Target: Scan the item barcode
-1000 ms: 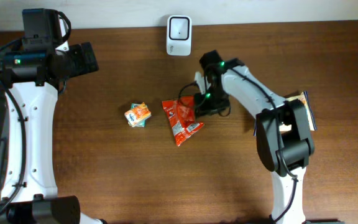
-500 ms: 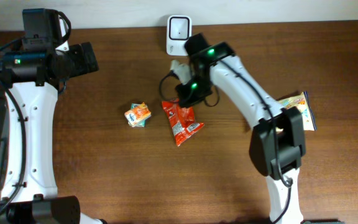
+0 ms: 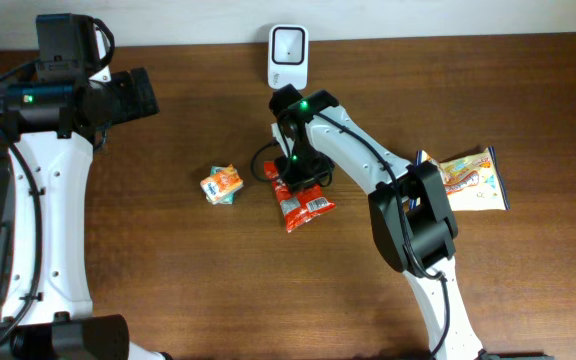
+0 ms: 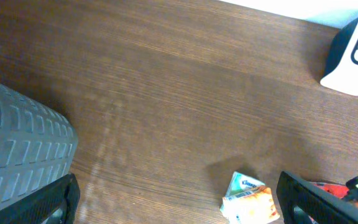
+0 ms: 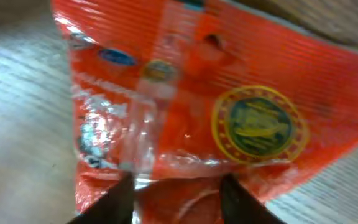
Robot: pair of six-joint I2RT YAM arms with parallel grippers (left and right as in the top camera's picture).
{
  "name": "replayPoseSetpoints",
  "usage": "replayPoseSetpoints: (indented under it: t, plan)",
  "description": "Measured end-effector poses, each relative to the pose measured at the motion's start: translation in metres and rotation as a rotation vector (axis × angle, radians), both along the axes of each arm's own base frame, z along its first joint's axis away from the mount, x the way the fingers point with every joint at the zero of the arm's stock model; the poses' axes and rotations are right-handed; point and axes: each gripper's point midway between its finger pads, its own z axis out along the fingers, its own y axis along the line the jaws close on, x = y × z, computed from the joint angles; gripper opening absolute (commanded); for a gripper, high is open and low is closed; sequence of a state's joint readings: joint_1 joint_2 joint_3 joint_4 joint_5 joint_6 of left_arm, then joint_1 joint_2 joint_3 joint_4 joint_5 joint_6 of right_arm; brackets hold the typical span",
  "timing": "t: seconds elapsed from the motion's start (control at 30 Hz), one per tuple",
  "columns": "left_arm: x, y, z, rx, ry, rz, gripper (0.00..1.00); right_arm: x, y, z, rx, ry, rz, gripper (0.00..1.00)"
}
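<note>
Red snack packet (image 3: 306, 205) lies mid-table, near the white scanner (image 3: 288, 44). We judge it light, floppy and slippery, best pinched at an edge seam. Right gripper (image 5: 178, 194) straddles it, fingers apart; left gripper (image 4: 179, 205) spread wide.

Just left of the right claw (image 3: 296, 176) two small soft packets lie; the scanner (image 3: 288, 45) stands ahead; the counter (image 3: 298, 290) behind is open.
</note>
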State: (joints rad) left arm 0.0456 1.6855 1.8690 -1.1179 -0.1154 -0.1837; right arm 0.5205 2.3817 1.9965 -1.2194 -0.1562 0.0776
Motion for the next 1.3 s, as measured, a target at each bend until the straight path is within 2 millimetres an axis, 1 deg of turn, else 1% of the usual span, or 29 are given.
replayPoseSetpoints:
  t: [0.1,0.17,0.2,0.23,0.27,0.3,0.33,0.37,0.4,0.43,0.47,0.5,0.53,0.6,0.67,0.7,0.8,0.9,0.97,1.0,1.17,1.3]
  plan:
    - [0.0,0.0,0.0,0.0,0.0,0.0,0.99,-0.001,-0.003,0.001,-0.018,0.011,0.004,0.53]
    - [0.0,0.0,0.0,0.0,0.0,0.0,0.99,-0.001,-0.006,0.006,-0.037,0.028,0.008,0.54]
    - [0.0,0.0,0.0,0.0,0.0,0.0,0.99,0.0,-0.007,0.011,-0.048,0.033,0.014,0.58]
    - [0.0,0.0,0.0,0.0,0.0,0.0,0.99,0.003,-0.008,0.017,-0.05,0.027,0.021,0.65]
    - [0.0,0.0,0.0,0.0,0.0,0.0,0.99,0.009,-0.008,0.027,-0.045,0.011,0.021,0.69]
    - [0.0,0.0,0.0,0.0,0.0,0.0,0.99,0.015,-0.007,0.038,-0.036,-0.009,0.018,0.7]
    - [0.0,0.0,0.0,0.0,0.0,0.0,0.99,0.022,-0.007,0.047,-0.023,-0.033,0.016,0.68]
    - [0.0,0.0,0.0,0.0,0.0,0.0,0.99,0.037,-0.009,0.065,0.003,-0.089,-0.004,0.65]
    - [0.0,0.0,0.0,0.0,0.0,0.0,0.99,0.045,-0.013,0.073,0.018,-0.11,-0.002,0.63]
    - [0.0,0.0,0.0,0.0,0.0,0.0,0.99,0.048,-0.018,0.076,0.03,-0.112,0.009,0.59]
    - [0.0,0.0,0.0,0.0,0.0,0.0,0.99,0.047,-0.025,0.077,0.033,-0.095,0.017,0.55]
    - [0.0,0.0,0.0,0.0,0.0,0.0,0.99,0.043,-0.033,0.076,0.03,-0.069,0.026,0.52]
    - [0.0,0.0,0.0,0.0,0.0,0.0,0.99,0.039,-0.043,0.073,0.013,-0.04,0.031,0.51]
    - [0.0,0.0,0.0,0.0,0.0,0.0,0.99,0.031,-0.056,0.066,-0.032,0.003,0.025,0.51]
    - [0.0,0.0,0.0,0.0,0.0,0.0,0.99,0.022,-0.069,0.052,-0.102,0.045,0.012,0.46]
    - [0.0,0.0,0.0,0.0,0.0,0.0,0.99,0.018,-0.073,0.045,-0.119,0.065,0.001,0.44]
    - [0.0,0.0,0.0,0.0,0.0,0.0,0.99,-0.001,-0.082,0.027,-0.153,0.148,-0.012,0.44]
    - [0.0,0.0,0.0,0.0,0.0,0.0,0.99,-0.021,-0.084,0.011,-0.178,0.223,-0.004,0.44]
    - [0.0,0.0,0.0,0.0,0.0,0.0,0.99,-0.037,-0.076,0.004,-0.185,0.267,0.019,0.44]
    - [0.0,0.0,0.0,0.0,0.0,0.0,0.99,-0.041,-0.071,0.003,-0.181,0.274,0.033,0.44]
    - [0.0,0.0,0.0,0.0,0.0,0.0,0.99,-0.075,-0.008,0.006,-0.099,0.29,0.193,0.45]
    - [0.0,0.0,0.0,0.0,0.0,0.0,0.99,-0.086,0.03,0.017,-0.019,0.258,0.304,0.45]
